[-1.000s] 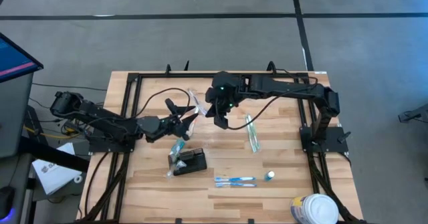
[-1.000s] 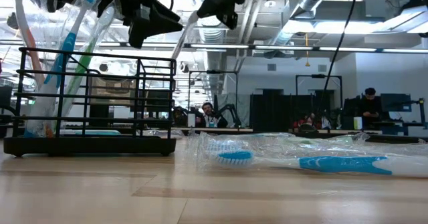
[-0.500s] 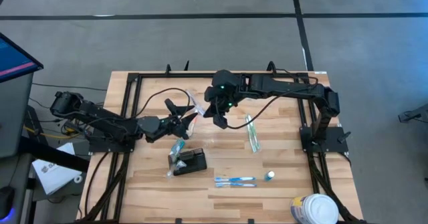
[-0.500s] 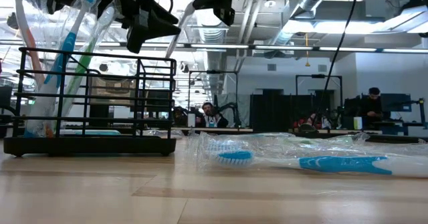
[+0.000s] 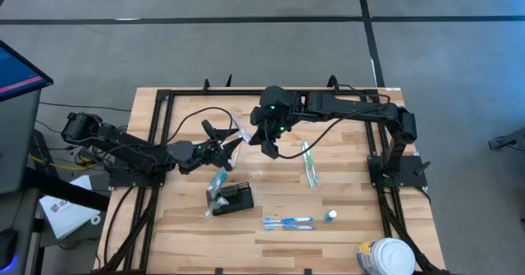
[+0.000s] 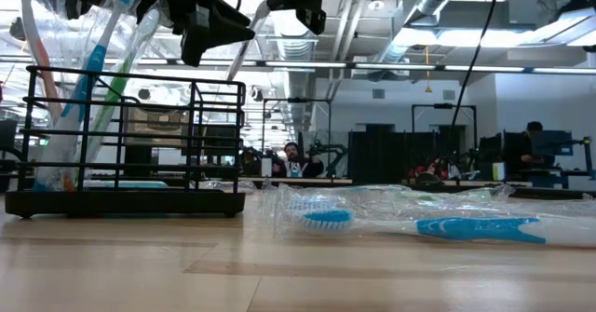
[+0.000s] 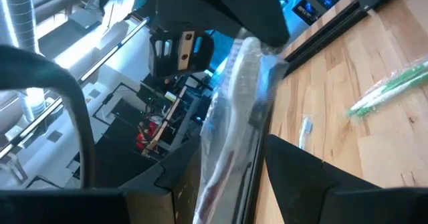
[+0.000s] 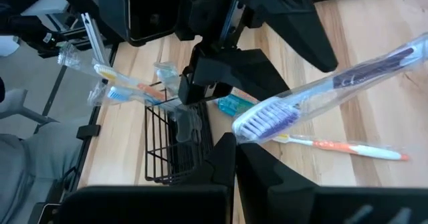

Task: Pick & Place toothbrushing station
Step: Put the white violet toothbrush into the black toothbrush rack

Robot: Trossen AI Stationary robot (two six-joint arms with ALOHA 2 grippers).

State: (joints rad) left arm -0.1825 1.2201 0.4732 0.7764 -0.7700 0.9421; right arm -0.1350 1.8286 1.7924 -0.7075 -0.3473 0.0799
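**Wood bench, one brush in the air, station half stocked**

Wood-plank bench [image 5: 180, 234], black rail frame round it, seen from the front edge back.

- Front corner: white tub [image 5: 384, 257], standing, not part of the job.
- Just behind it: two blue toothbrushes [image 5: 287, 222] lying flat side by side in clear wrap, a small capped item [image 5: 330, 216] near their end.
- Toothbrushing station [image 5: 234, 199]: black, upright on the bench near the middle, left of the blue pair. The low view shows it as an open wire rack [image 6: 121, 144] with a few wrapped brushes already standing at one end. The other compartments look free.
- Farther back: green toothbrush [image 5: 309, 164], wrapped, lying flat, well apart from the station.
- Above the bench, behind the station: left pincer [image 5: 225, 144] and right pincer [image 5: 269, 142] face each other with a wrapped toothbrush [image 8: 321, 93] slanting between them. The left pincer's fingers [image 7: 301, 177] sit partly closed on either side of the handle end but do not yet grip it. The right pincer is at the bristle end and carries the brush.
- Beyond: open workshop, and a seated person [image 6: 293, 158] far off.

Judgement: placing step, brush lifted but not yet in the station, likely a pass or re-grip between arms. Next move calls for one firm hold, then carrying it forward over a free compartment and lowering it handle first, clear of the brushes already standing there. The slippery wrap may slide.
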